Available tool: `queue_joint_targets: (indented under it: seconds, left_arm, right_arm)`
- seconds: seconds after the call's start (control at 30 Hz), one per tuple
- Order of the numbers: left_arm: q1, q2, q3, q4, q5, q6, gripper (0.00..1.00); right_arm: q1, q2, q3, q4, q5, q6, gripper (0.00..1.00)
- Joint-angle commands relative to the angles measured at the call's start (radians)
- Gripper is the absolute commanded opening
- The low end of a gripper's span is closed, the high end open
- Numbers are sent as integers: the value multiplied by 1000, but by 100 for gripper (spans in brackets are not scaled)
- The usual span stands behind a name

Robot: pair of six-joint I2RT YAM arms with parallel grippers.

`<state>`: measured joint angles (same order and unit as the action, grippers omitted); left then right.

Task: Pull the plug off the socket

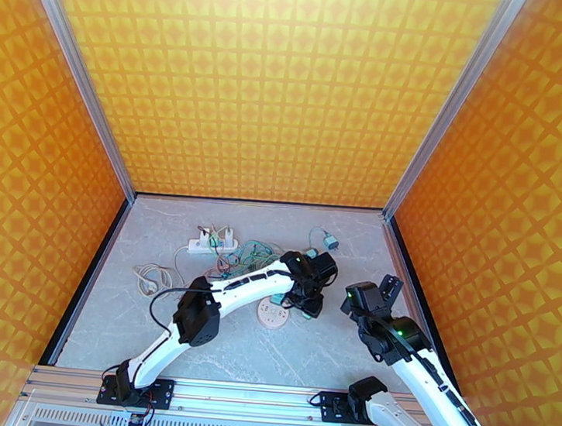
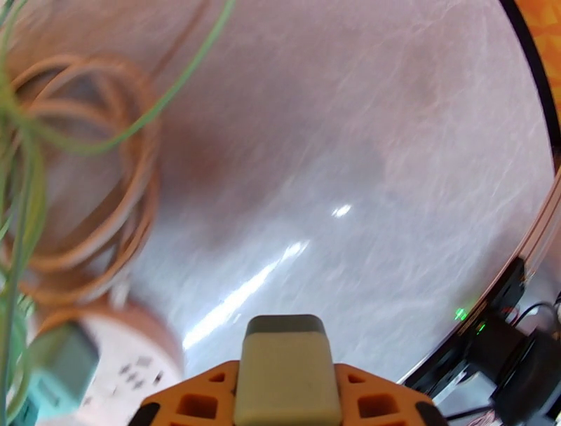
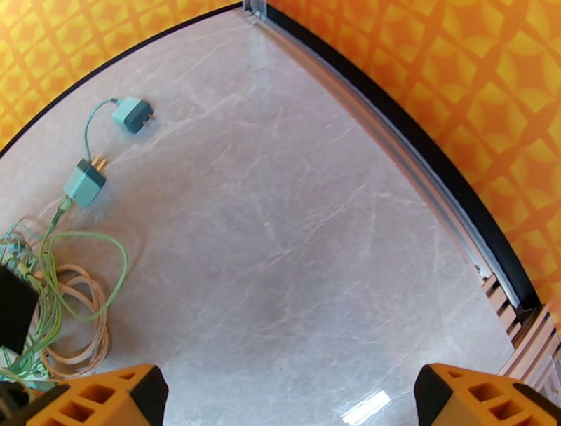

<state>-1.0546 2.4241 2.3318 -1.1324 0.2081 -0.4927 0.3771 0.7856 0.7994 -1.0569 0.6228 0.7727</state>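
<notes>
Plug [image 2: 59, 364], teal and blurred, sits on the round white socket [image 2: 133, 371], just beside the left hand [image 2: 286, 364]; that hand's fingers are drawn together low over the tabletop [image 3: 315, 231], and whether anything is pinched between them, or whether they touch the socket, I cannot tell; the right hand [image 3: 294, 410] hangs well apart, toward the right wall, its fingers spread wide with only bare tabletop between them; beside the socket lie a coil of beige cable [image 2: 91, 175] and a tangle of green wire [image 1: 243, 252]; farther back a teal adapter [image 3: 132, 114] and a second adapter [image 3: 85, 182] rest loose with prongs bare; a white power strip [image 1: 212, 243] lies near the rear edge; the tabletop is pale grey marble; orange patterned walls [image 1: 268, 84] with aluminium posts [image 1: 74, 77] close it on three sides.
</notes>
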Motion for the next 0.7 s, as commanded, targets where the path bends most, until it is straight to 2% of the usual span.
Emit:
queue_joint_targets:
  seconds: [0.0,0.07,0.13,0.2,0.27,0.4,0.53,0.67]
  left_arm:
    - [2,55,72,53,42,-17,6]
    - [6,76,76,66,43,-23,10]
    - [10,85,75,67,48,-27,23]
    - [12,78,71,65,48,-27,30]
    - [14,55,64,69,48,-24,49]
    - [24,-8,49,67,47,-28,72]
    - [34,-104,21,60,16,-22,77]
    - [46,-219,-47,52,-51,-13,78]
  right_arm:
    - [-7,-7,13,-16,21,15,99]
    - [-6,-7,5,-13,5,17,98]
    - [-6,-6,-3,-10,-9,17,98]
    - [-6,-8,-10,-2,-26,13,98]
    - [-7,-6,-21,7,-41,12,98]
    - [-6,-2,-42,46,-93,1,98]
    - [-7,20,-59,106,-158,-28,99]
    - [-6,50,-69,207,-284,-91,99]
